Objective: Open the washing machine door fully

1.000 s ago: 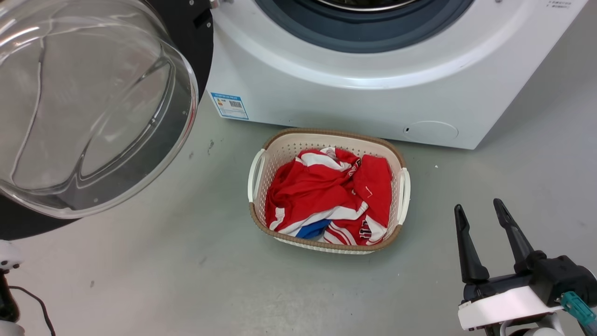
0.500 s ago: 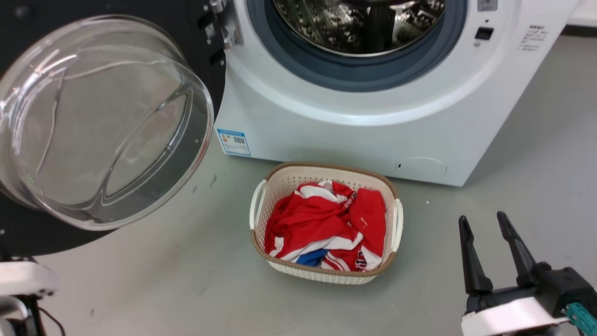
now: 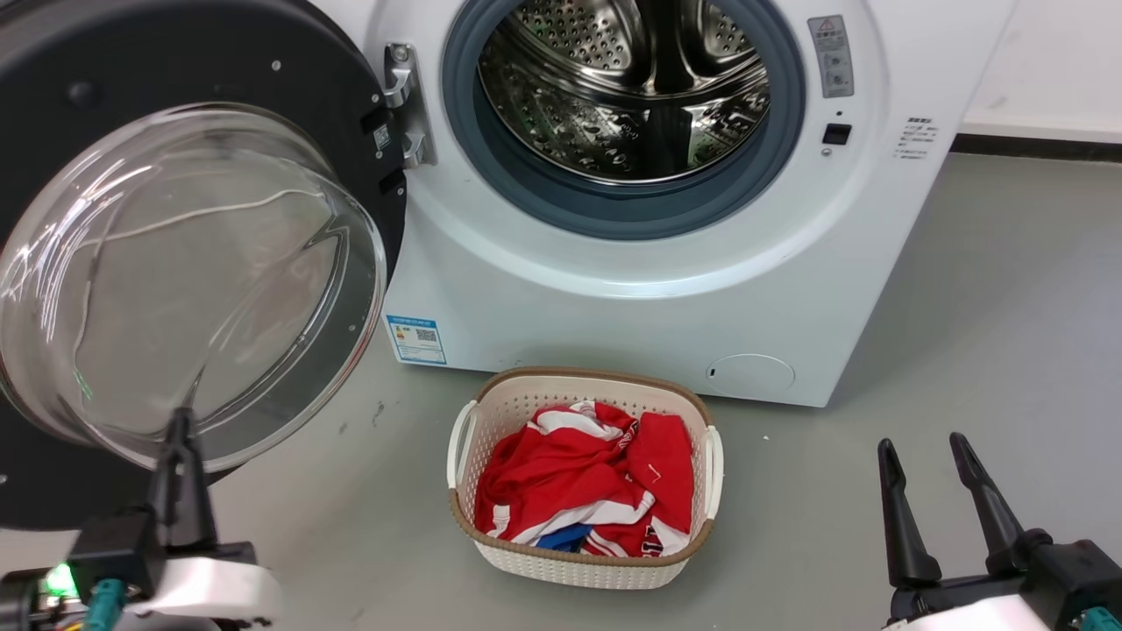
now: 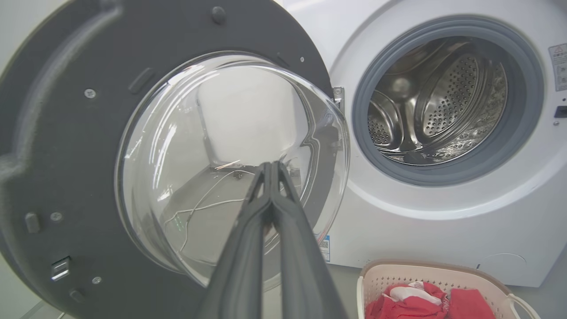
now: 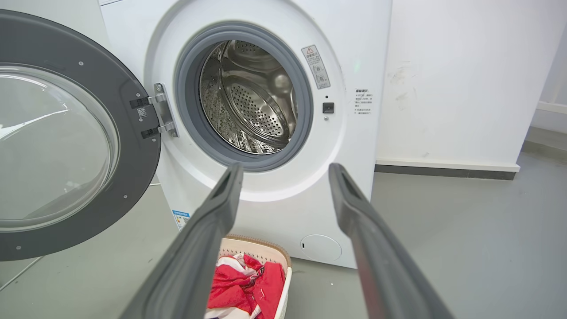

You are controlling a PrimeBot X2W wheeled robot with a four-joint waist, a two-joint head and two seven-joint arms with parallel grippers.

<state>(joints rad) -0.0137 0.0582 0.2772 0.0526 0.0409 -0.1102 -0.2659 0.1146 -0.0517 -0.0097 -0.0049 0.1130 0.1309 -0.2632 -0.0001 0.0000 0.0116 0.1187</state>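
The white washing machine [image 3: 614, 289] [image 5: 350, 66] [image 4: 443, 235] stands with its steel drum exposed. Its round door [image 3: 114, 79] [image 4: 57, 133] [image 5: 133, 146], black-rimmed with a clear domed glass bowl [image 3: 193, 280], hangs swung wide open to the left on its hinge [image 3: 408, 105]. My left gripper [image 3: 181, 421] [image 4: 270, 165] is shut and empty at the lower left, its tips just in front of the bowl's lower edge; touching or apart, I cannot tell. My right gripper [image 3: 926, 445] [image 5: 285, 170] is open and empty at the lower right, well clear of the machine.
A cream laundry basket [image 3: 465, 438] [image 5: 274, 248] [image 4: 376, 274] holding red, white and blue clothes sits on the grey floor just in front of the machine. A white wall [image 5: 465, 66] with a dark skirting runs to the right of the machine.
The head camera has tilted up, so the drum and door now show. My left gripper has risen into view at the lower left. The right gripper has also risen a little and shifted.
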